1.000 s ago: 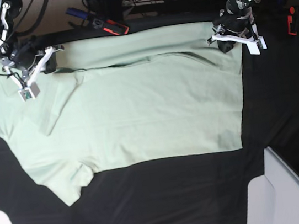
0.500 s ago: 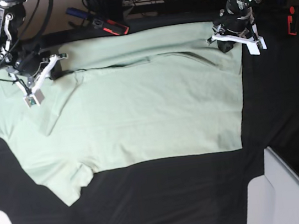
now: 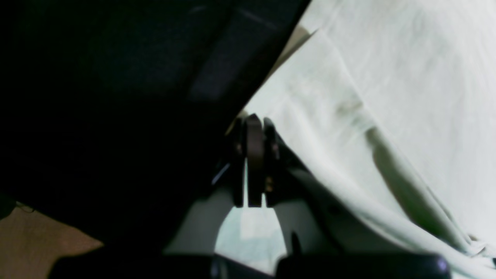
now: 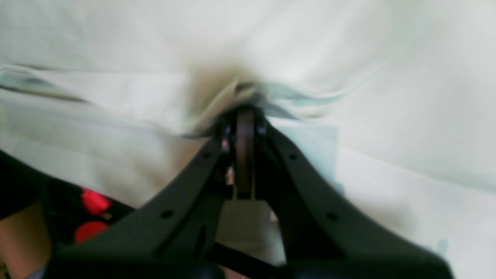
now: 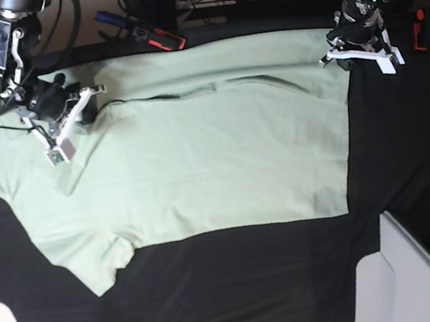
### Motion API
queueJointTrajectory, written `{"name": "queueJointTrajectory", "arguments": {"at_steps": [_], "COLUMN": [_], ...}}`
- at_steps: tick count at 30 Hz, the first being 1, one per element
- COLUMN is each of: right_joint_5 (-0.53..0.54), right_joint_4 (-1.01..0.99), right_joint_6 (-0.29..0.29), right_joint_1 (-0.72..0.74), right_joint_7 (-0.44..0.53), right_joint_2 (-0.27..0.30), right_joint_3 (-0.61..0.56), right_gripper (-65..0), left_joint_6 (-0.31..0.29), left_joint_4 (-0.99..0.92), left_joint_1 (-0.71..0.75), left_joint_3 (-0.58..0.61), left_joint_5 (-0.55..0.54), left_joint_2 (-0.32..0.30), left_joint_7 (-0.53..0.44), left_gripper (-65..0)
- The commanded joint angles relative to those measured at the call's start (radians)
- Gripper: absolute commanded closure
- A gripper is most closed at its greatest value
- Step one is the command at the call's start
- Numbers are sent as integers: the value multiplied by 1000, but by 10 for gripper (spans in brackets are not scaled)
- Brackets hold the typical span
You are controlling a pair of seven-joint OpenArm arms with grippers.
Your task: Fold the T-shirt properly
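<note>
Mint-green T-shirt point(image 5: 197, 147) lies spread on the black worktop point(image 5: 256, 283), one long fold started, most folding not yet done. Left claw point(image 3: 254, 124) and right claw point(image 4: 244, 110) each pinch its cloth shut.

Matt cotton T-shirt point(image 5: 199, 163); black tablecloth point(image 5: 256, 283)

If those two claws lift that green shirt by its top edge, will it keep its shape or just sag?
Probably sag. The shirt lies flat on the cloth with soft creases near the right gripper, so it looks thin and floppy. In the right wrist view the fabric bunches at the shut tips, so it should drape between the right and the left gripper. It looks light and unlikely to slip.
</note>
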Motion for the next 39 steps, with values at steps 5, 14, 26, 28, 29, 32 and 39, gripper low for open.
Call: {"name": "queueJointTrajectory", "arguments": {"at_steps": [5,14,26,28,29,32,39], "right_joint_5": [20,22,17,17,17,17,15], "right_joint_4": [12,12,-70,-80,-68,25,251], "right_joint_6": [7,7,7,7,7,7,7], "right_joint_1": [13,50,165,187,190,184,39], "right_joint_7": [13,13,-20,-20,-20,-29,-49], "right_joint_2": [1,1,-10,-7,-5,-2,13], "right_joint_3": [-17,-19,-19,-19,-19,-16,-11], "right_gripper": [-1,-1,-1,-1,-1,-1,-1], "left_joint_6": [-2,-2,-2,-2,-2,-4,-5], "left_joint_4": [9,9,16,16,16,18,125], "left_joint_1": [3,3,11,13,13,13,20], "left_joint_3": [-22,-118,-122,-122,-122,-122,-111], "left_joint_5": [-7,-6,-6,-6,-6,-10,-7], "left_joint_2": [-9,-10,-10,-10,-10,-10,-6], "left_joint_7": [-20,-20,-20,-20,-20,-20,-11], "left_gripper": [0,0,0,0,0,0,0]}}
